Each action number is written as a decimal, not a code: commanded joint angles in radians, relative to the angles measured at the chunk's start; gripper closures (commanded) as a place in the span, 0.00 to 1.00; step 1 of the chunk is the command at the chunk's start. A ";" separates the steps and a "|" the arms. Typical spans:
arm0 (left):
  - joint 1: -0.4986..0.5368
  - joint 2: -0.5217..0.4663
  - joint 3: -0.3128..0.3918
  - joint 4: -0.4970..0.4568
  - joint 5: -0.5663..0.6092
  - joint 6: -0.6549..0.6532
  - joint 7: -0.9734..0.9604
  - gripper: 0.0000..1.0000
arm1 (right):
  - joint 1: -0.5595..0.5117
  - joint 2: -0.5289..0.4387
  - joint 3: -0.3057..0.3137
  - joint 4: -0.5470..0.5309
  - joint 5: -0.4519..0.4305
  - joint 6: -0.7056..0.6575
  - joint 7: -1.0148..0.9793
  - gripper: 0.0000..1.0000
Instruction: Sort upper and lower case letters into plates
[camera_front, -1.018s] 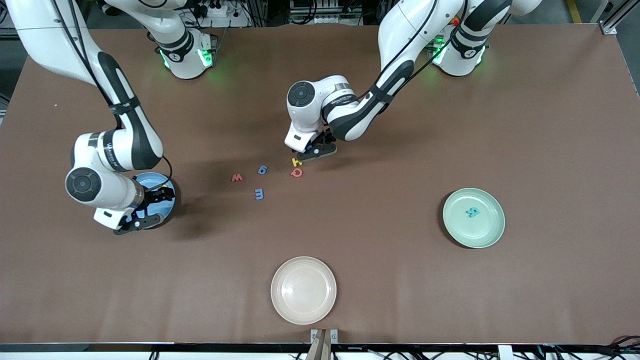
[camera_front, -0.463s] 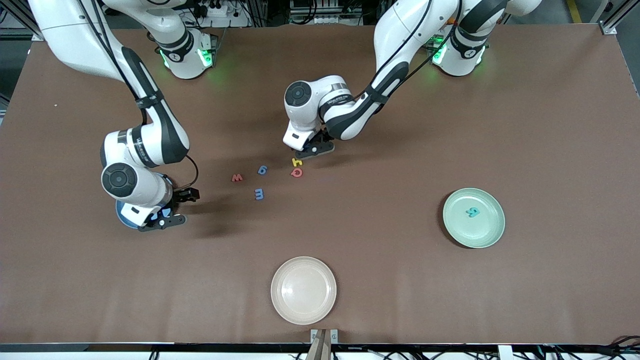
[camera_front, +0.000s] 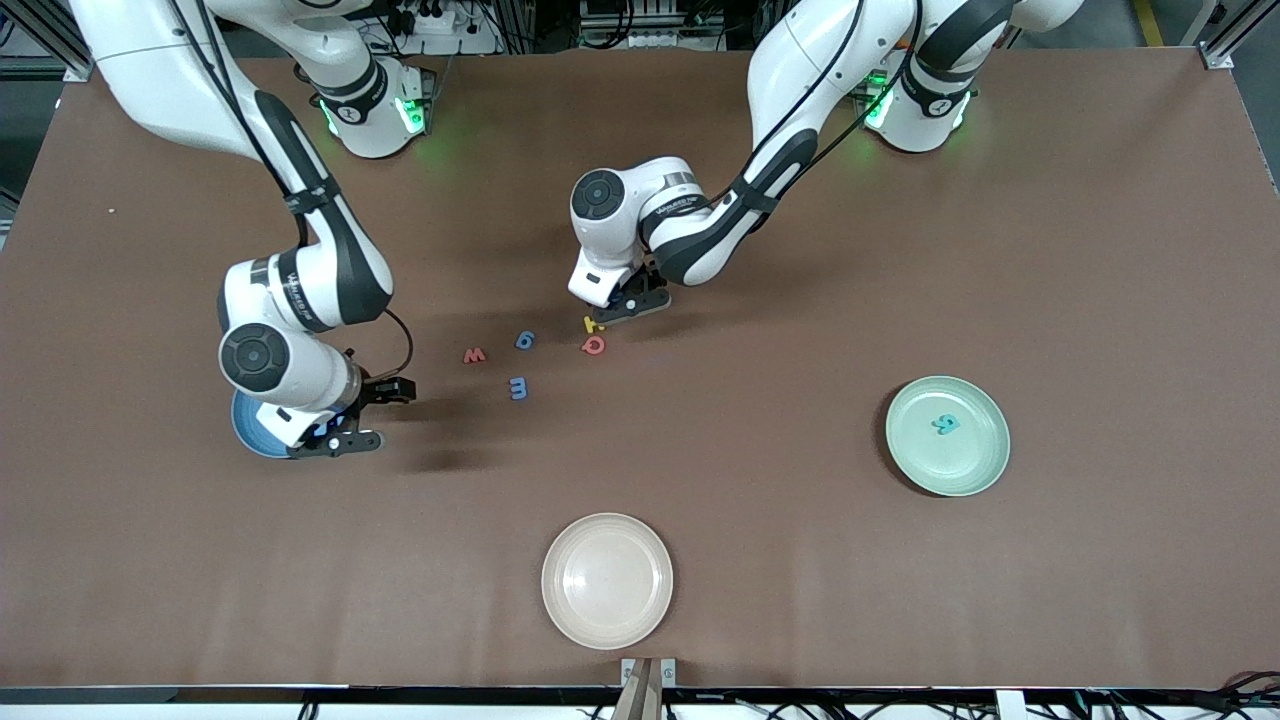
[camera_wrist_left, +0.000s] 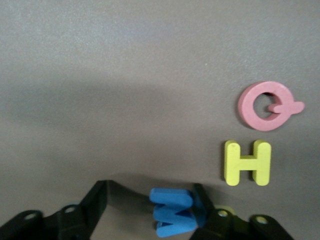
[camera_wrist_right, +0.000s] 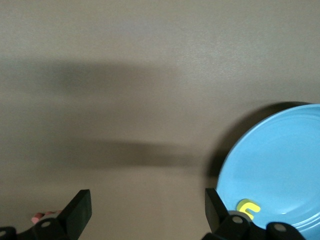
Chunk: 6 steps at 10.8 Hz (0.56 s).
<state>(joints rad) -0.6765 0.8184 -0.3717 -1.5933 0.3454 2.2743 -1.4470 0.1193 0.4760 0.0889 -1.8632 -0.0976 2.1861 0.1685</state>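
My left gripper (camera_front: 630, 300) is low on the table beside the yellow H (camera_front: 593, 323) and pink Q (camera_front: 594, 345). In the left wrist view a blue letter (camera_wrist_left: 172, 212) lies between its jaws against one finger, with a gap to the other; the left gripper (camera_wrist_left: 150, 202) is open. A red w (camera_front: 474, 355), a blue g (camera_front: 525, 340) and a blue m (camera_front: 518, 387) lie loose nearby. My right gripper (camera_front: 372, 415) hangs open and empty just beside the sky blue plate (camera_front: 250, 432), which holds a yellow letter (camera_wrist_right: 248, 207). The mint green plate (camera_front: 975, 460) holds a teal letter (camera_front: 944, 424).
A cream-white plate (camera_front: 607, 580) sits near the table's edge closest to the front camera. The right arm's forearm covers much of the sky blue plate. Bare brown table lies between the loose letters and the mint green plate.
The right gripper has moved off the sky blue plate toward the loose letters. The left gripper's jaws have narrowed around the blue letter.
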 joint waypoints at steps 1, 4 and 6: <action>-0.015 0.019 0.022 0.018 0.021 -0.004 -0.030 0.88 | -0.001 0.006 0.000 0.003 0.015 0.004 0.019 0.00; -0.012 0.016 0.027 0.018 0.021 -0.004 -0.023 1.00 | 0.019 0.007 0.000 0.003 0.013 0.008 0.057 0.00; 0.000 -0.010 0.027 0.018 0.021 -0.005 -0.024 1.00 | 0.029 0.013 0.000 0.003 0.015 0.018 0.078 0.00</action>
<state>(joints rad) -0.6764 0.8111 -0.3595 -1.5829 0.3454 2.2599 -1.4470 0.1356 0.4827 0.0891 -1.8633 -0.0959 2.1922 0.2192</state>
